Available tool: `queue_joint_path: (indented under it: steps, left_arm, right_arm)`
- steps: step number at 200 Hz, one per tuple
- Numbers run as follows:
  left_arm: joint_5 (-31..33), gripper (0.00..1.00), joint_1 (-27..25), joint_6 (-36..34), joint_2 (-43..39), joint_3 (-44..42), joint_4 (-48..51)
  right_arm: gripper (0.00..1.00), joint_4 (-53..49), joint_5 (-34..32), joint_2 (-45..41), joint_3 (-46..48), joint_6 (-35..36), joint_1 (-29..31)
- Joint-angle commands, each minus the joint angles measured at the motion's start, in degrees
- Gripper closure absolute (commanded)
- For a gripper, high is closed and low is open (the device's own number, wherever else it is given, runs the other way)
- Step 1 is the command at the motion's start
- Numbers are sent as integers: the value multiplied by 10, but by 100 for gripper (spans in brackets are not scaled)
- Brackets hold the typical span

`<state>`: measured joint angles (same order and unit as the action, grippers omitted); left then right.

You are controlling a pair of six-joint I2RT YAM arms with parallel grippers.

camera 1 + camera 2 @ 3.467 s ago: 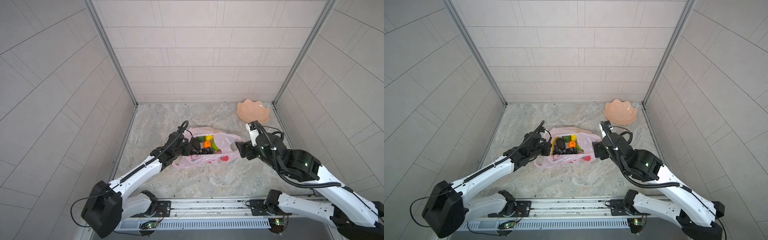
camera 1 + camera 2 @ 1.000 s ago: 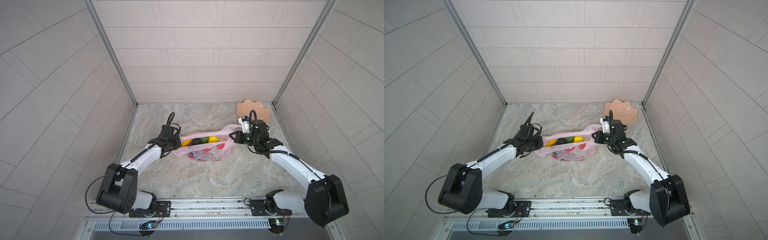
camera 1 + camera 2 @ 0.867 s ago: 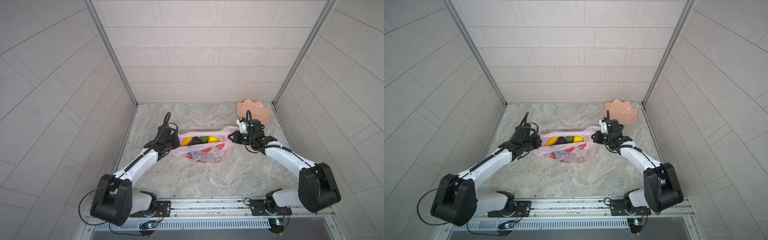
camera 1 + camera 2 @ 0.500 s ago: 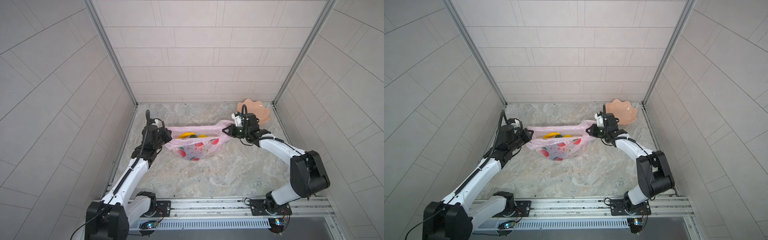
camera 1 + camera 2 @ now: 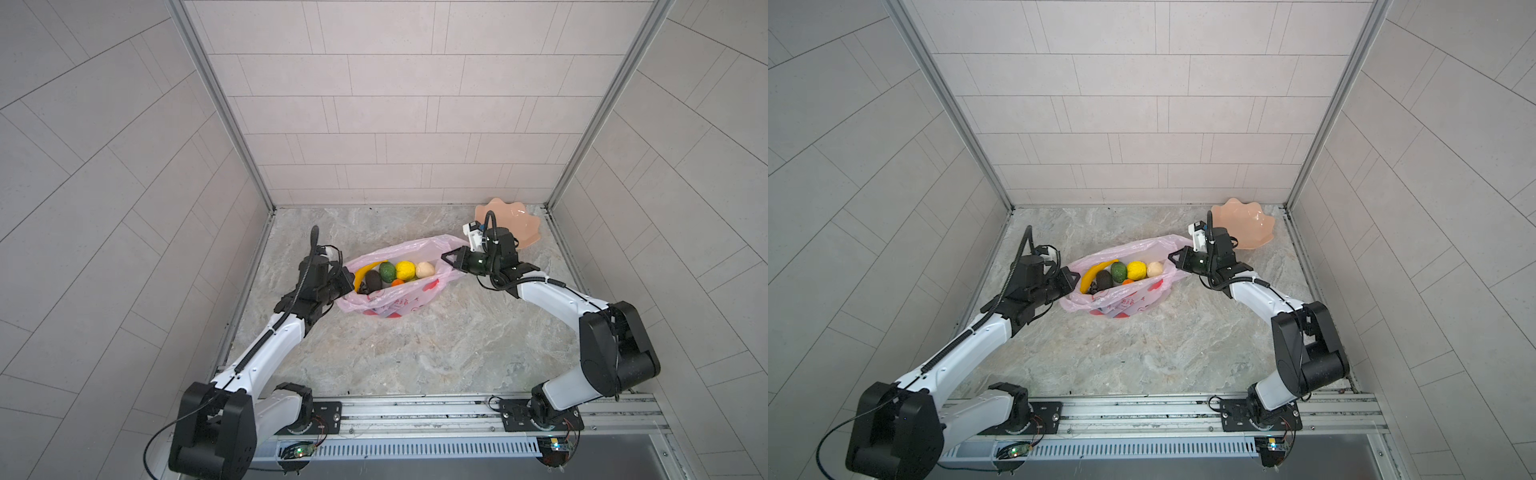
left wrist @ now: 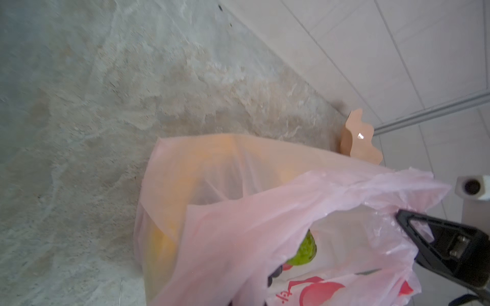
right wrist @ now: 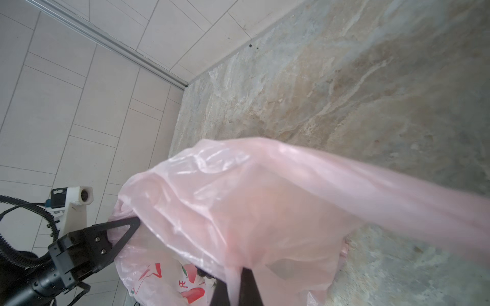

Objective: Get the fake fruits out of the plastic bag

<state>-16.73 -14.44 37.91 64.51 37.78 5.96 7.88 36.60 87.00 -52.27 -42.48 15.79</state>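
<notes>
I see the pink plastic bag (image 5: 390,301) open on the floor; the fake fruits (image 5: 405,270) lie in a row inside.

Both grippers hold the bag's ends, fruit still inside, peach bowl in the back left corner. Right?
Not quite: both top views show the peach bowl in the back right corner, behind the right gripper. The rest stands: the left gripper and right gripper hold the plastic bag by its ends, fake fruits inside.

Pink plastic bag (image 5: 390,301), red prints (mid-frame) — holding yellow banana (image 5: 365,272), green fruit (image 5: 387,272), yellow lemon-like fruit (image 5: 405,270), cream pear (image 5: 424,270), dark avocado (image 5: 372,281); peach bowl (image 5: 523,226) at right; grey-veined marble worktop (image 5: 415,353).
</notes>
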Motion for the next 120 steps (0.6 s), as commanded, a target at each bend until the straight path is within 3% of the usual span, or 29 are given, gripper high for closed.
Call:
queue_joint_path:
  steps: [1,19,38,81,101,120]
  left_arm:
    - [56,77,-22,-25,10,38,138]
    - [104,52,-24,-7,-4,54,210]
    - [122,40,-37,3,-32,62,242]
    - [315,28,-152,33,-69,116,375]
    - [342,25,-182,56,-76,114,390]
    - [325,23,-199,72,-65,108,373]
  right_arm:
    - [100,-25,-32,-28,15,25,25]
    - [100,-70,-80,-52,23,68,63]
    - [100,-73,-112,-79,53,79,89]
    - [100,-95,-168,-118,86,109,132]
    - [100,-100,-191,-134,97,123,154]
    - [100,-101,-204,-147,104,134,174]
